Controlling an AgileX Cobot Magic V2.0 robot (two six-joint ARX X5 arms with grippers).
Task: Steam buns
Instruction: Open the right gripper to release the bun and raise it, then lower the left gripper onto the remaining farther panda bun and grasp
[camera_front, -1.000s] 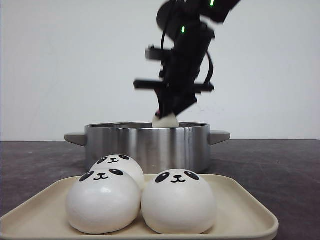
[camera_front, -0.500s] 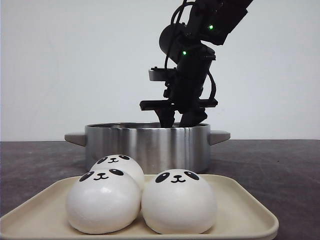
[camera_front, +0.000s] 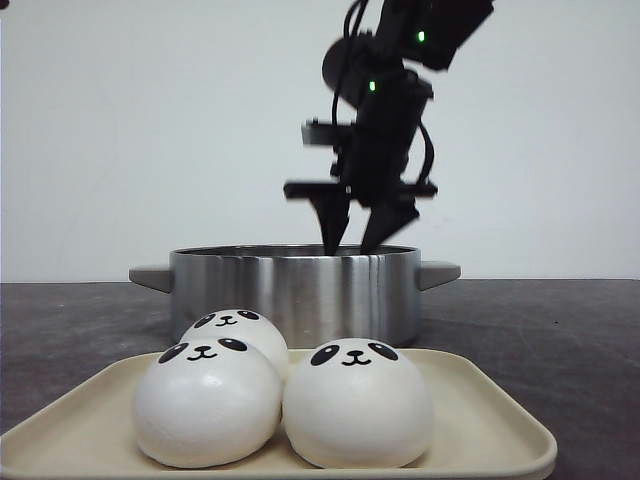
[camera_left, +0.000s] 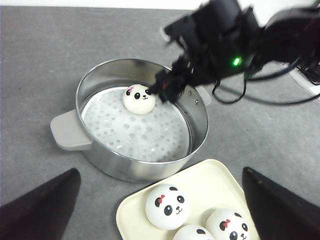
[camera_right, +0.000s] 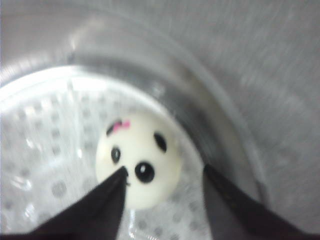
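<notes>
Directly beneath right claw (camera_front: 358, 228): bun (camera_left: 139, 99).

A plain white wall (camera_front: 150, 130) stands behind a dark grey speckled tabletop (camera_front: 540, 320).

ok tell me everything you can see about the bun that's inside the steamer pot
The small white panda-faced bun is a glossy dome with black ears, eye patches and nose, plus a pink bow by one ear. It sits upright and alone on the perforated steamer plate inside the round stainless steel pot, near the wall on the side away from the cream tray. The right gripper is open above it, not touching.
</notes>
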